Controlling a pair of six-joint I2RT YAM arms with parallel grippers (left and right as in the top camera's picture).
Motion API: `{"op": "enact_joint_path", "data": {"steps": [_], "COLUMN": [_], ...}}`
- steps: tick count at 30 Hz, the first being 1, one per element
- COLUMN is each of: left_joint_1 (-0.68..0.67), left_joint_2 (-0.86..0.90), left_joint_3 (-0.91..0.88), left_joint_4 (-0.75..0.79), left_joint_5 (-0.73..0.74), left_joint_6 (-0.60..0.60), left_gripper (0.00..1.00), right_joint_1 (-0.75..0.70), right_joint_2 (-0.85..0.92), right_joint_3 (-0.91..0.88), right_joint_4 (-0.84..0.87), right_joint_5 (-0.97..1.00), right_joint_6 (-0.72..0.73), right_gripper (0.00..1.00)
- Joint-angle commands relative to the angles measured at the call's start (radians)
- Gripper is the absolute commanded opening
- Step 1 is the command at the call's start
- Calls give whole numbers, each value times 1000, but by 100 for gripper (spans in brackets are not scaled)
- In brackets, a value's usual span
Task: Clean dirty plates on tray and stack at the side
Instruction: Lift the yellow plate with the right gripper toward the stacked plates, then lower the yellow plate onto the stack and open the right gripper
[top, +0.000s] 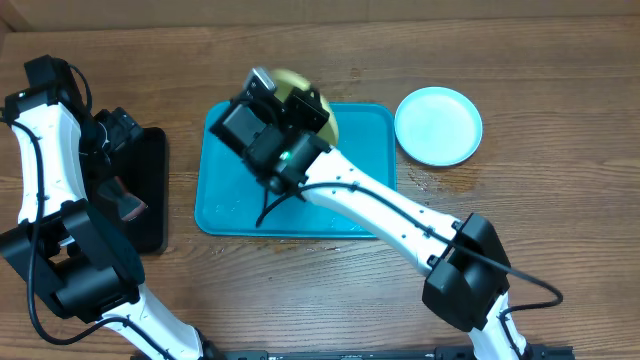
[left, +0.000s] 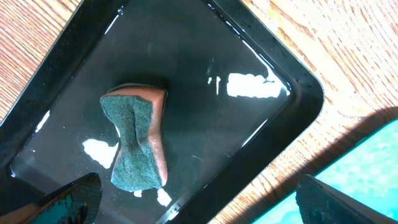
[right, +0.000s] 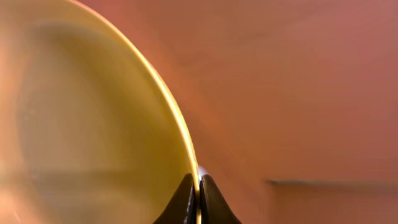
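My right gripper is shut on the rim of the yellow-green plate and holds it tilted over the far edge of the teal tray. In the right wrist view the fingers pinch the plate's thin edge. The pale cyan plate lies flat on the table to the right of the tray. The white plate is not in view. My left gripper is open and empty above the black tray. A corner of the teal tray shows in the left wrist view.
A green and brown sponge lies bent in the black tray, which stands left of the teal tray. It shows in the overhead view below my left gripper. My right arm crosses the teal tray diagonally.
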Motion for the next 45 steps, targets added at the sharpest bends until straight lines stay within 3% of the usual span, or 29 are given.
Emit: {"op": "enact_joint_path", "data": {"steps": [1, 6, 8, 10, 14, 15, 18, 23, 27, 32, 39, 41, 45], "left_joint_1": [-5, -5, -5, -5, -5, -5, -5, -5, -5, -5, -5, -5, -5], "left_joint_2": [-3, -3, -3, -3, -3, -3, -3, -3, -3, -3, -3, -3, -3], "left_joint_3": [18, 18, 18, 18, 18, 18, 18, 18, 18, 18, 18, 18, 18], "left_joint_4": [1, 1, 1, 1, 1, 1, 1, 0, 1, 0, 1, 1, 1], "left_joint_5": [11, 11, 11, 11, 11, 11, 11, 11, 11, 11, 11, 11, 11], "left_joint_6": [5, 5, 5, 5, 5, 5, 5, 5, 5, 5, 5, 5, 5], "left_gripper": [100, 100, 100, 100, 100, 100, 100, 100, 100, 100, 100, 100, 100], "right_joint_1": [-83, -143, -159, -182, -259, -286, -393, -713, -922, -1041, -1080, -1072, -1055], "right_joint_2": [-41, -104, -130, -141, -121, -116, -114, -114, -110, -110, -110, -110, -110], "right_joint_3": [8, 8, 8, 8, -15, -25, -39, -39, -72, -195, -379, -407, -425], "right_joint_4": [-37, -39, -39, -54, -123, -130, -127, -163, -214, -161, 60, 95, 106], "right_joint_5": [-272, 209, 224, 36, -664, -742, -763, -796, -977, -1083, -1172, -1178, -1174], "right_joint_6": [53, 264, 262, 240, 8, 16, 212, 486, 501, 501, 505, 515, 528], "right_gripper": [4, 4, 4, 4, 4, 4, 4, 4, 4, 4, 4, 12, 7]}}
